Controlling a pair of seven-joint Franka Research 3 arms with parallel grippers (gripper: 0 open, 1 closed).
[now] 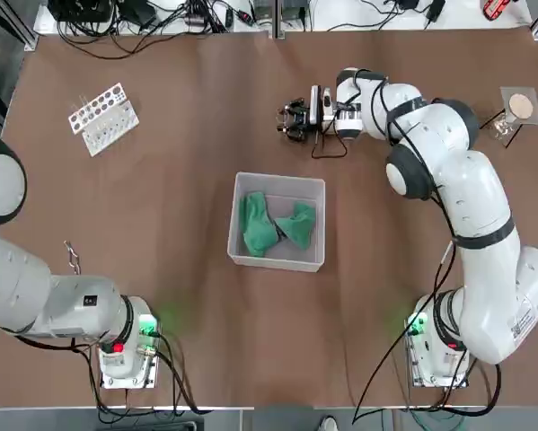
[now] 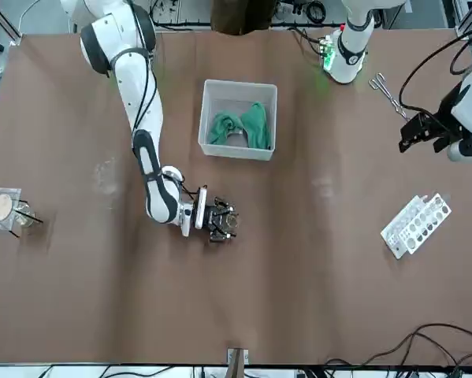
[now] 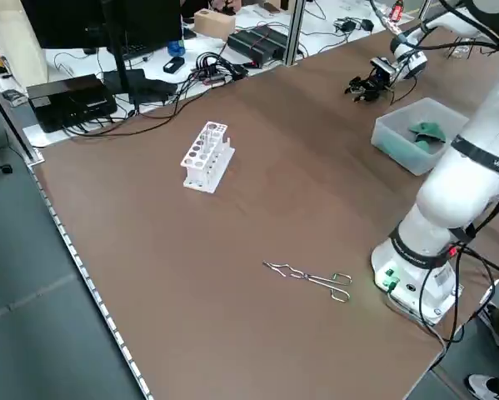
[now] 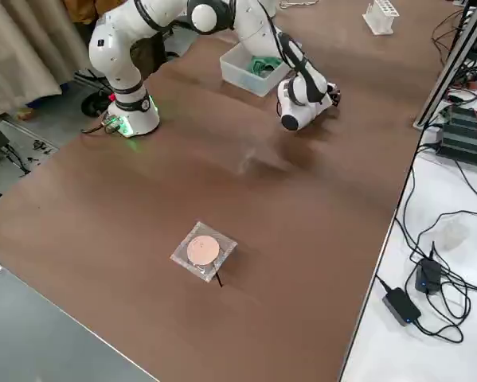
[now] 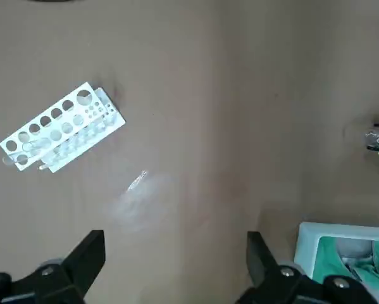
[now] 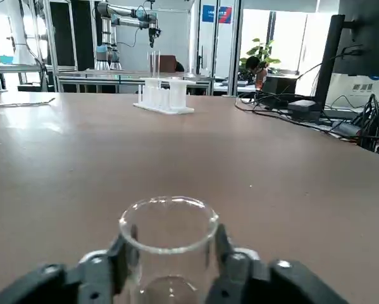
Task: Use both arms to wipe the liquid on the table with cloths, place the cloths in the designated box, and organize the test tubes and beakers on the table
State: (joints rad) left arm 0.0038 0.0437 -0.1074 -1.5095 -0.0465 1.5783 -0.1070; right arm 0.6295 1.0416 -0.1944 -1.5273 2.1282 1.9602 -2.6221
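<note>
My right gripper (image 1: 295, 119) lies low over the far middle of the table (image 1: 161, 269). In the right wrist view its fingers (image 6: 107, 266) press against both sides of a clear glass beaker (image 6: 169, 244), which stands upright between them. My left gripper (image 5: 176, 259) hangs open high above the table's left side, holding nothing. Two green cloths (image 1: 261, 224) lie crumpled inside the pale grey box (image 1: 279, 180) at the table's centre. Thin clear test tubes stand in the white rack (image 1: 104, 118).
A wire gauze with a round pale centre, on a stand over a small glass vessel, sits at the far right. Metal tongs (image 1: 72, 257) lie near the left arm's base. Cables and equipment line the far edge beyond the table.
</note>
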